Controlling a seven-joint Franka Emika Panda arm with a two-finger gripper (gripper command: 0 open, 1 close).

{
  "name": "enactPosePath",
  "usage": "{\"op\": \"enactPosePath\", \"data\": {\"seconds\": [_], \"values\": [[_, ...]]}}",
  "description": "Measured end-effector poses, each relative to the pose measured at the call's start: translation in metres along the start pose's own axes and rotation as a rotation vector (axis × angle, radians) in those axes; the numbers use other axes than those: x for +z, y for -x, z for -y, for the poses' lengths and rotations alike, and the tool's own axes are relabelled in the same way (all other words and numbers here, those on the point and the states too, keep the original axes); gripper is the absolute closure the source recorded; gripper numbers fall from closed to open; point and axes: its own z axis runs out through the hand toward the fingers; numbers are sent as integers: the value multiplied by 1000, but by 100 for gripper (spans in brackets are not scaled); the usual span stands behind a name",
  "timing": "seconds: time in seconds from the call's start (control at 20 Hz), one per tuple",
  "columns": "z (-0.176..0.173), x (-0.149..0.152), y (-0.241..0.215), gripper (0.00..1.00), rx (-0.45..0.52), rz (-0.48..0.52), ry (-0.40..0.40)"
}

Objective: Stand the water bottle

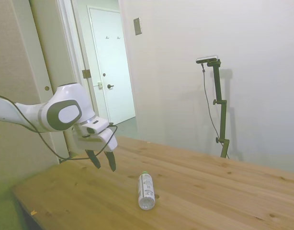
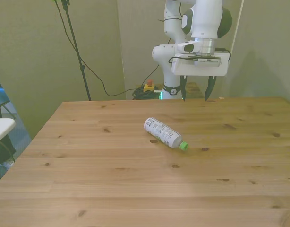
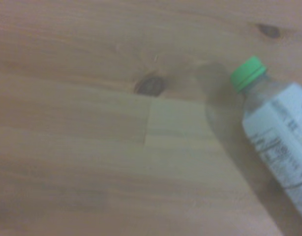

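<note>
The water bottle (image 2: 165, 134) lies on its side on the wooden table (image 2: 112, 189), clear with a white printed label and a green cap that points toward the front view's right. In the side view the water bottle (image 1: 146, 190) lies lengthwise, cap away from the camera. My gripper (image 2: 196, 95) hangs open above the table's far edge, behind the bottle and a bit toward the front view's right, holding nothing. From the side, the gripper (image 1: 104, 162) is well clear of the bottle. The wrist view catches the water bottle (image 3: 279, 132) with its cap and label.
A dark knot (image 3: 150, 85) marks the wood near the cap. A black cable (image 2: 88, 66) hangs by the wall at the front view's left. A white door (image 1: 111, 67) stands behind the table in the side view.
</note>
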Motion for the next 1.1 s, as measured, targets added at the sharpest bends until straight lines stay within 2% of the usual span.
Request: {"op": "enactPosePath", "data": {"seconds": [0.15,0.35,0.75,1.1], "values": [[16,13,-31,0,-26,-19,31],[19,36,-66,0,-36,-15,40],[40,62,-77,0,-103,-26,55],[46,90,-93,0,-233,-46,35]]}}
